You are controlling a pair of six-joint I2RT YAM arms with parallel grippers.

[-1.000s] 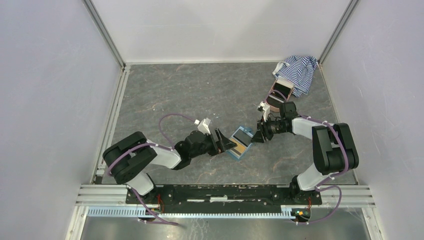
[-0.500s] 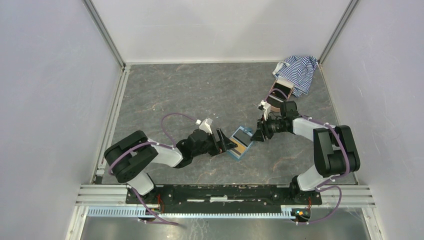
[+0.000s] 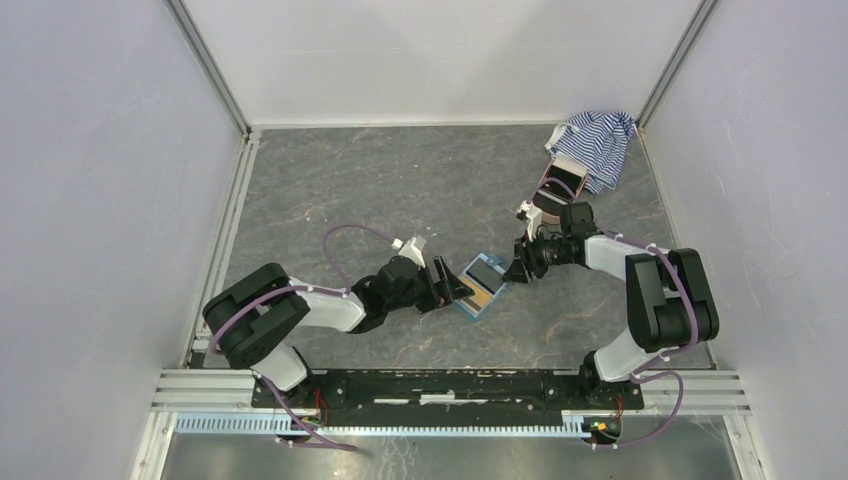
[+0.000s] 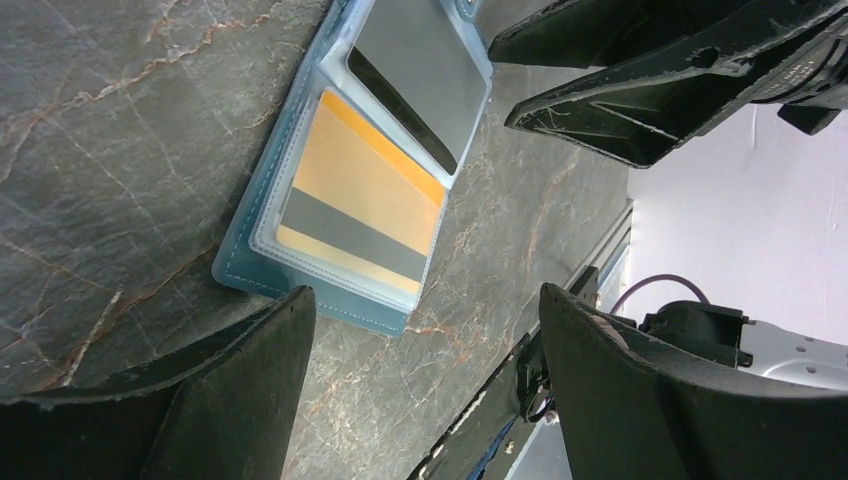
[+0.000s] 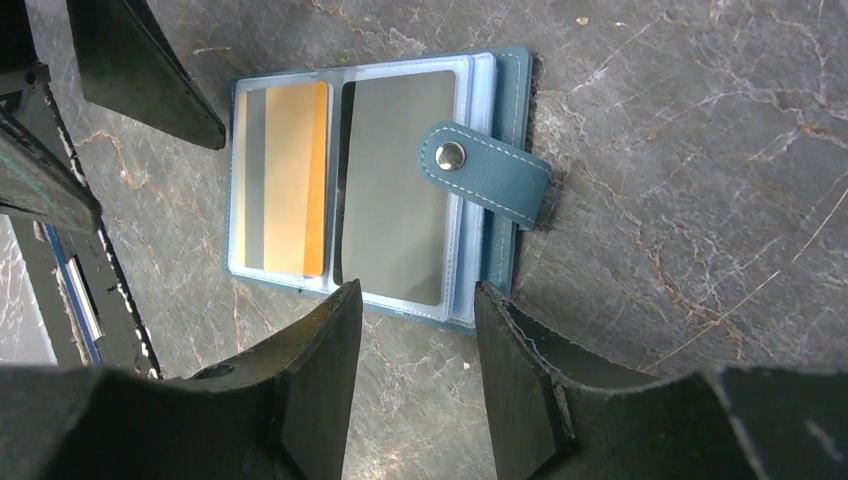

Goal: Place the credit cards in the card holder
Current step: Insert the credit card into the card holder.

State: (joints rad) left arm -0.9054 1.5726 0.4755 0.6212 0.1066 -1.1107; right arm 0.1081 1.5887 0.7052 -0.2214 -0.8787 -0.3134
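The teal card holder [image 3: 481, 285] lies open flat on the table between the two grippers, its snap tab [image 5: 487, 170] folded across the right side. A tan-gold card [image 5: 285, 180] sits in its left clear sleeve and a dark grey card [image 5: 395, 185] in its right sleeve. Both also show in the left wrist view, the gold card [image 4: 360, 210] and the grey card [image 4: 420, 70]. My left gripper [image 3: 452, 290] is open and empty, its jaws low at the holder's near-left edge [image 4: 425, 300]. My right gripper [image 3: 515, 270] is open and empty, just above the holder's right edge [image 5: 418, 292].
A blue-white striped cloth [image 3: 595, 140] lies at the back right with a pink case [image 3: 556, 185] in front of it, close behind the right arm. A metal rail [image 3: 450, 385] runs along the table's front edge. Walls stand on three sides.
The left gripper has moved very slightly down. The card holder and the right gripper have not visibly moved.
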